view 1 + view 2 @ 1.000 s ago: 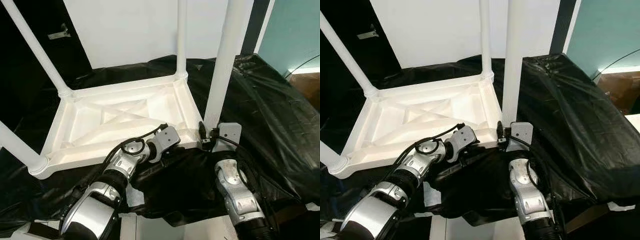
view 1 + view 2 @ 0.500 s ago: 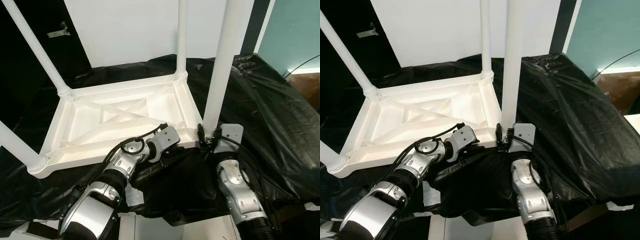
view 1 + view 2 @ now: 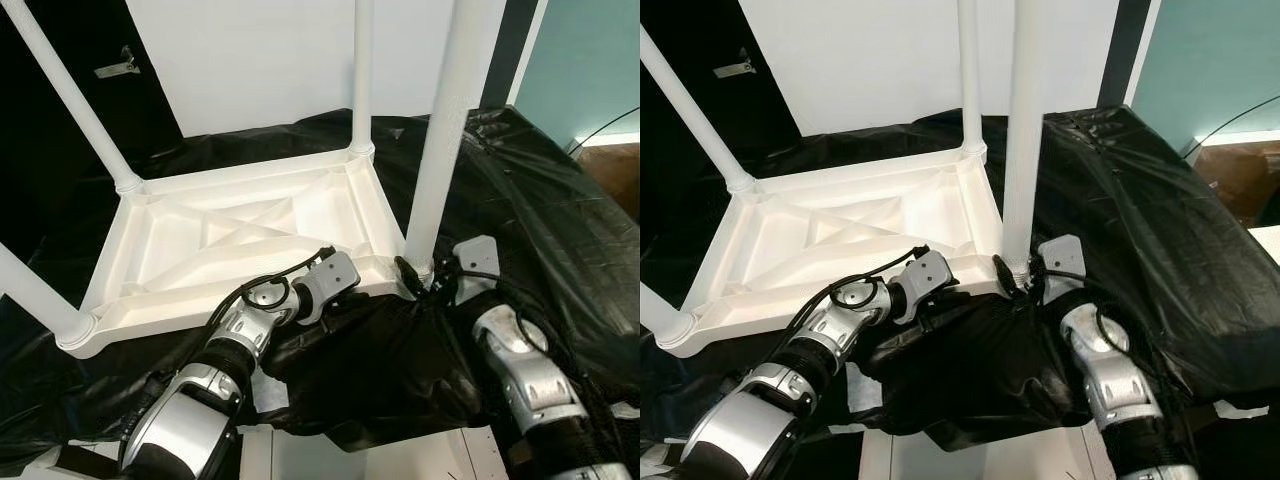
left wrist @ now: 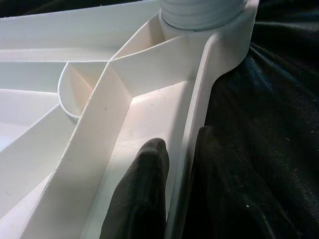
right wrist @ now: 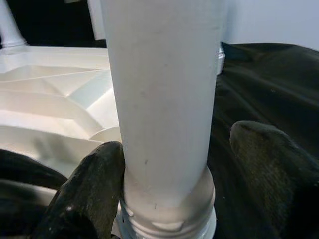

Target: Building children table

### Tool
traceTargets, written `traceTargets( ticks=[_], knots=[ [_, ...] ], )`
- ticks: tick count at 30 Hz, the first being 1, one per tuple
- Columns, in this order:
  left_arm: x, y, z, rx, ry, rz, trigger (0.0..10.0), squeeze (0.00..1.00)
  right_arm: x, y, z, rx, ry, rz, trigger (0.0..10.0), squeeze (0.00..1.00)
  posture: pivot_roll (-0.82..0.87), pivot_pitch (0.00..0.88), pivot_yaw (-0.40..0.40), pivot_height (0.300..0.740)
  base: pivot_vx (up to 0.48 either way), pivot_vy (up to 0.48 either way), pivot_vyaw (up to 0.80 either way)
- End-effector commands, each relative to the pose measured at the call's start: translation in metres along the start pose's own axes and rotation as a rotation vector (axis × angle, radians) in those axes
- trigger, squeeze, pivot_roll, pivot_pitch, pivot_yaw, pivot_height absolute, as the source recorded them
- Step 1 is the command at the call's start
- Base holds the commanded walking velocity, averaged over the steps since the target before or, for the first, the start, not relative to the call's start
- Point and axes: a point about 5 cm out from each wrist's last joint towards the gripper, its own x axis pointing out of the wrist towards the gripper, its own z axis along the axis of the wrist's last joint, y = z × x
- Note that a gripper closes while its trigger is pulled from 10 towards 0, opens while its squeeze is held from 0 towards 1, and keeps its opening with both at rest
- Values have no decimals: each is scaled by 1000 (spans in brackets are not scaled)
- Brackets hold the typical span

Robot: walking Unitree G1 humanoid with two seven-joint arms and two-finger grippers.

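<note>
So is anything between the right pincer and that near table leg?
Nothing visible: the right pincer straddles the leg near its base, one finger touching it, the other apart.

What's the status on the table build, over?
Left hand clamped on the rim of the upturned white plastic tabletop. Right hand open around the base of the near white plastic leg. Nothing in the way.

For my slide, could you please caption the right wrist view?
Right gripper straddles the table leg near its base.
</note>
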Motion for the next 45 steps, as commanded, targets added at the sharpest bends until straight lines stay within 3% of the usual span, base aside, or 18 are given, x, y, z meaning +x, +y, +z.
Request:
traceTargets(
  ticks=[1,3,4,5,6,12,21,27,31,32,34,35,38,42,45],
  knots=[
    [-4,-14,-37,-70,139,3,10000,0,1,-1,-4,12,19,24,10000,0,-122,11,45,740,0,0,0],
    [-4,-14,-37,-70,139,4,10000,0,2,-2,-4,6,24,39,10000,0,-122,11,45,740,0,0,0],
    [-4,-14,-37,-70,140,4,10000,0,3,-2,-5,1,30,54,8902,0,-119,10,46,740,0,0,0],
    [-4,-14,-37,-70,140,4,10000,0,3,-2,-5,1,30,54,8902,0,-119,10,46,740,0,0,0],
    [-5,-14,-38,-69,141,4,10000,0,3,0,-6,1,35,79,0,0,-116,10,46,740,0,0,0],
    [-7,-13,-40,-67,147,7,10000,0,-5,9,-15,33,80,150,0,0,-119,8,50,740,0,0,0],
    [-5,-14,-38,-63,144,1,10000,0,-7,6,-20,57,111,168,0,0,-130,8,51,740,0,0,0],
    [-5,-14,-37,-58,142,-4,10000,0,-14,3,-30,157,161,132,0,0,-128,10,53,740,0,0,0],
    [-6,-14,-39,-58,147,-4,10000,0,-17,10,-28,170,107,-121,0,0,-123,12,55,740,0,0,0],
    [-6,-14,-39,-58,147,-4,10000,0,-17,10,-28,170,107,-121,0,0,-123,12,55,740,0,0,0],
    [-7,-14,-39,-58,148,0,10000,0,-27,16,-32,186,96,-312,0,0,-113,14,49,740,0,0,0],
    [-7,-14,-39,-58,148,0,10000,0,-27,16,-32,186,96,-312,0,0,-113,14,49,740,0,0,0],
    [-7,-13,-40,-60,150,4,10000,0,-43,10,-39,123,136,-624,0,0,-108,15,50,740,0,0,0],
    [-8,-13,-40,-61,150,2,10000,0,-49,5,-45,116,184,-755,0,0,-108,14,51,740,0,0,0],
    [-8,-14,-41,-61,152,2,10000,0,-45,11,-45,147,187,-750,0,0,-105,11,52,740,0,0,0]
  ],
)
